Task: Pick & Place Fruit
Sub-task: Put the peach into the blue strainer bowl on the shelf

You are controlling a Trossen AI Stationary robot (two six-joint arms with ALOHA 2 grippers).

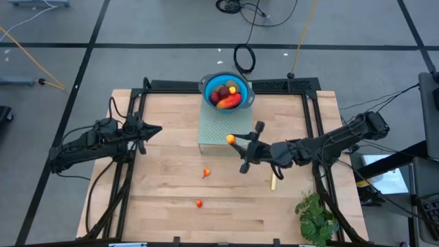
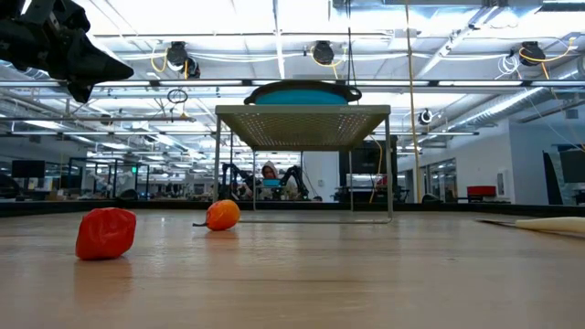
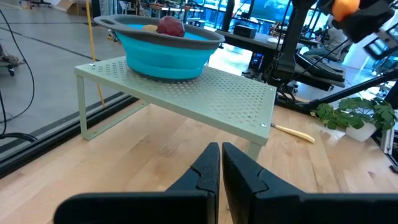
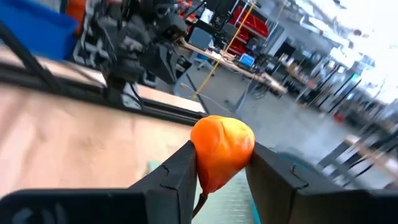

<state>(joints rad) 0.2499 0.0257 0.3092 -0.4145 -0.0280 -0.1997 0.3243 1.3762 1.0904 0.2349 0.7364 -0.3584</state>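
Observation:
A small orange fruit (image 4: pixel 222 149) is lifted off the table with my right gripper (image 1: pixel 234 140) shut on it, by the near edge of the pale green perforated rack (image 1: pixel 218 127). On the rack's far end stands a blue bowl (image 1: pixel 226 92) holding a mango, dark-red balls and a yellow piece. Two tiny orange-red fruits (image 1: pixel 206 173) (image 1: pixel 199 203) lie on the wooden table. My left gripper (image 3: pixel 221 168) hovers shut and holding nothing at the table's left, pointing at the rack. My right gripper pinches the small orange fruit by its two opposite sides (image 4: pixel 199 155) between the two fingers. The fingers lie about level, coming from the table's right. The fruit is lifted clear above the table, its thin stem (image 4: pixel 200 202) hanging below.
A slim pale-handled knife (image 1: pixel 273 182) lies on the table under my right arm. A green leafy bunch (image 1: pixel 315 216) sits at the near right corner. Black frame rails run along the table's left, right and far sides.

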